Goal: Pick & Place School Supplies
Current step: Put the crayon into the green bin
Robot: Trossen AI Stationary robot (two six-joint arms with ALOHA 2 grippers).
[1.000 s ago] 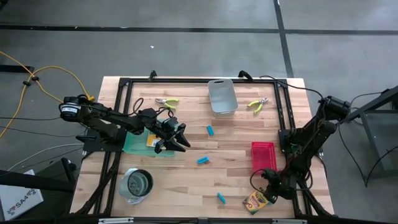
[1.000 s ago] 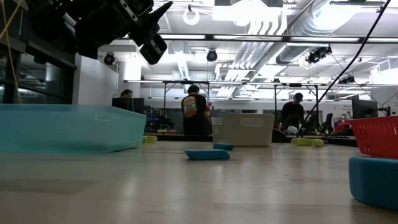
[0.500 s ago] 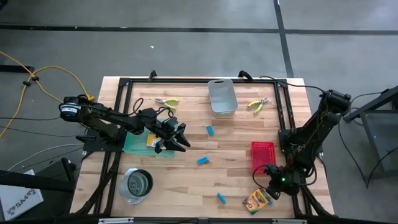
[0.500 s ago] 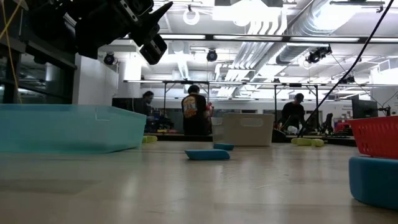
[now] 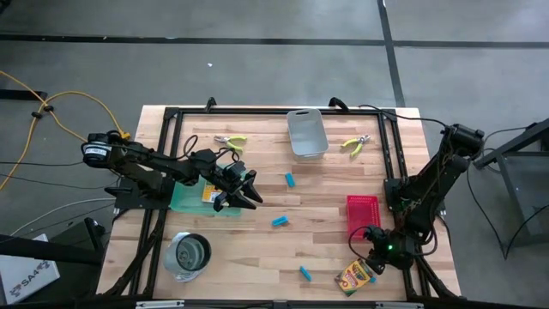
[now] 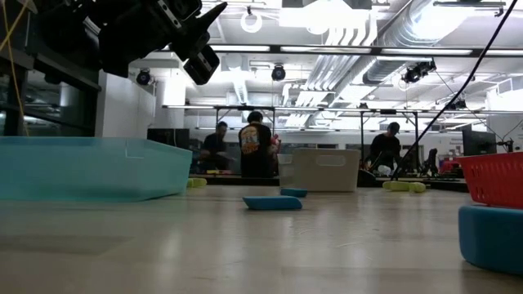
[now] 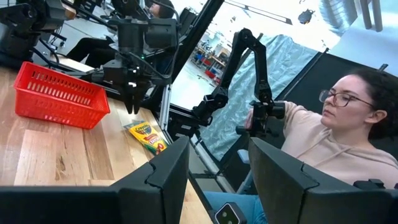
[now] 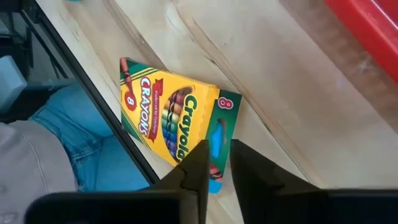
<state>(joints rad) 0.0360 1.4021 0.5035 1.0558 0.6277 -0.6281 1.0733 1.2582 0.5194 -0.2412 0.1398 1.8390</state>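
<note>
flat glossy cardboard crayon box (image 8: 177,121) on pale wood-grain table (image 5: 326,249), right pincer (image 8: 214,163) above, seemingly slightly parted

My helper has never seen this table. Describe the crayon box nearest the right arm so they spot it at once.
Find the red tray on the table's right side. Just past it, at the table's near edge, lies the crayon box, the only yellow-and-green box there, under the right tool.

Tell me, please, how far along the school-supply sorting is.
Done: perhaps one yellow box in the green tray. In hand: nothing; the right tool hangs over a crayon box, and the left tool is empty. Left: both pliers and three blue blocks lie loose.
</note>
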